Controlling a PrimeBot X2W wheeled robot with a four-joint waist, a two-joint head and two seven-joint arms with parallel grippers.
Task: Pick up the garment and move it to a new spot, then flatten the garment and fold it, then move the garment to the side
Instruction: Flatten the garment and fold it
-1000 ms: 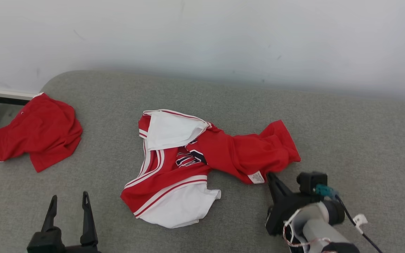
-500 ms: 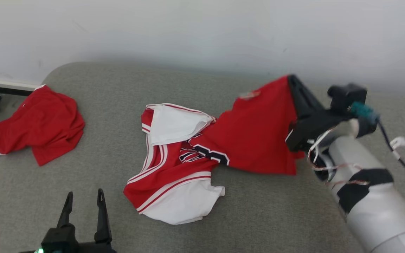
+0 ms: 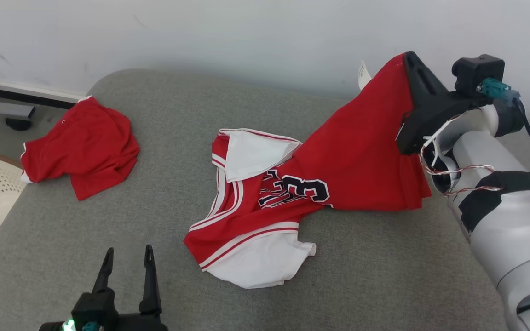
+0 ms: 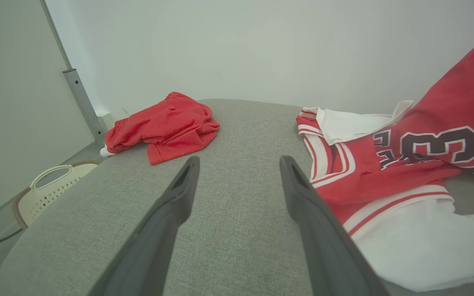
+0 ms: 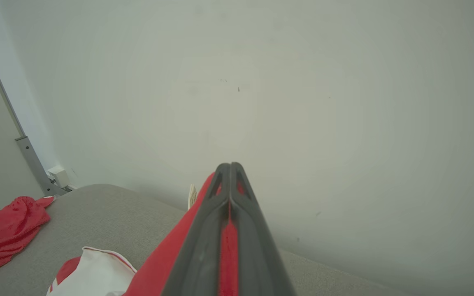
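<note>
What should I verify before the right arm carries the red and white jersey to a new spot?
1. Right fingers shut on the red and white basketball jersey: ok.
2. Jersey lifted clear of the grey fabric cushion: not ok, its white part lies there.
3. Left fingers open, apart from the jersey: ok.
4. Crumpled red garment apart from the jersey: ok.
5. Grip depth on the cloth: cannot tell.
</note>
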